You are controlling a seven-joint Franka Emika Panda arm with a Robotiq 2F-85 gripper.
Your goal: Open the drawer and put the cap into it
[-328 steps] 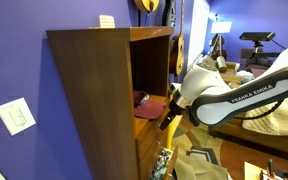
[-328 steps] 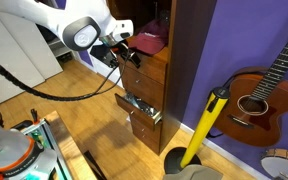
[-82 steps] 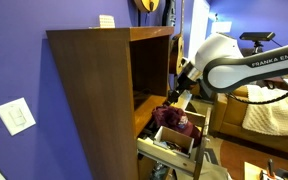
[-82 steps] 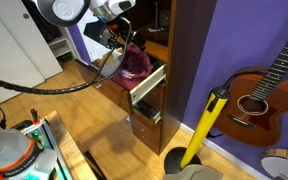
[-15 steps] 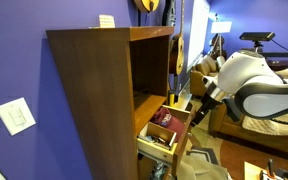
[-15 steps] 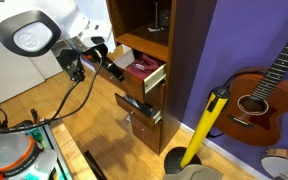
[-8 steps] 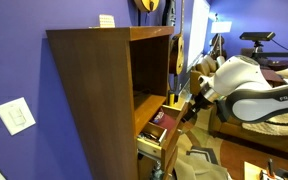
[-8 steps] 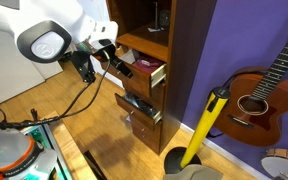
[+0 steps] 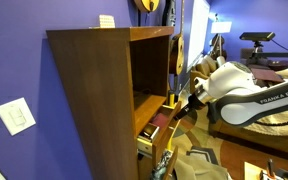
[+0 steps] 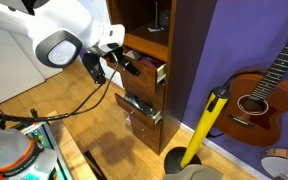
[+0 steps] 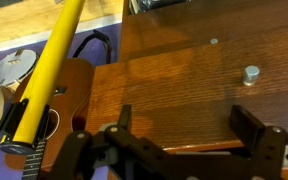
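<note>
The brown cabinet's upper drawer (image 9: 156,131) (image 10: 147,70) is partly open. The maroon cap (image 9: 151,129) shows inside it. My gripper (image 9: 180,111) (image 10: 123,63) is right at the drawer front, open and empty. In the wrist view the two black fingers (image 11: 250,126) stand wide apart against the wooden drawer front (image 11: 184,90), with my gripper (image 11: 184,125) below a small metal knob (image 11: 251,73). I cannot tell whether the fingers touch the wood.
A lower drawer (image 10: 142,108) (image 9: 147,152) hangs open with clutter in it. A yellow pole (image 10: 204,125) (image 11: 46,72) and a guitar (image 10: 259,95) lean by the purple wall beside the cabinet. A wooden-edged table (image 10: 59,150) is at the front.
The drawer has slid from about half open to a little less open, with the cap still showing. My gripper has moved with its front toward the cabinet, staying open.
</note>
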